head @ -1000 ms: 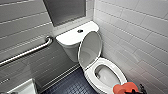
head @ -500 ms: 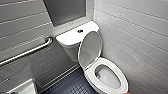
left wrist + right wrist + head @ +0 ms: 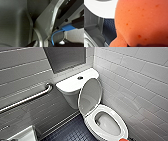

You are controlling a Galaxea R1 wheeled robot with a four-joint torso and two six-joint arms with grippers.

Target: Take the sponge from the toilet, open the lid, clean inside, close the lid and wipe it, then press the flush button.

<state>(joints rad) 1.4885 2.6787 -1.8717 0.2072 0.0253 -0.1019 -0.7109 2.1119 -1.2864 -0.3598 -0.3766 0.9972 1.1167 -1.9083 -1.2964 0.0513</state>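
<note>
The white toilet [image 3: 110, 133] stands against the tiled wall with its lid [image 3: 90, 95] raised and leaning on the tank [image 3: 72, 84]. The bowl lies open. A small dark flush button [image 3: 80, 78] sits in the middle of the tank top. A sliver of the orange sponge [image 3: 123, 139] peeks in just past the front of the seat. In the right wrist view the sponge [image 3: 142, 21] looms very close, with the white toilet rim [image 3: 102, 8] beyond it. My right gripper is shut on the sponge. The left wrist view looks at the robot's own dark parts and a blue cable [image 3: 56, 34].
A metal grab bar [image 3: 30, 98] runs along the grey wall left of the tank. White tiles [image 3: 135, 79] close in the right side. The floor [image 3: 72, 133] is dark and patterned. A white sink edge [image 3: 23, 134] sits at the lower left.
The orange sponge has slipped down toward the lower edge of the head view, from a clear patch to a sliver. The toilet and lid have not moved.
</note>
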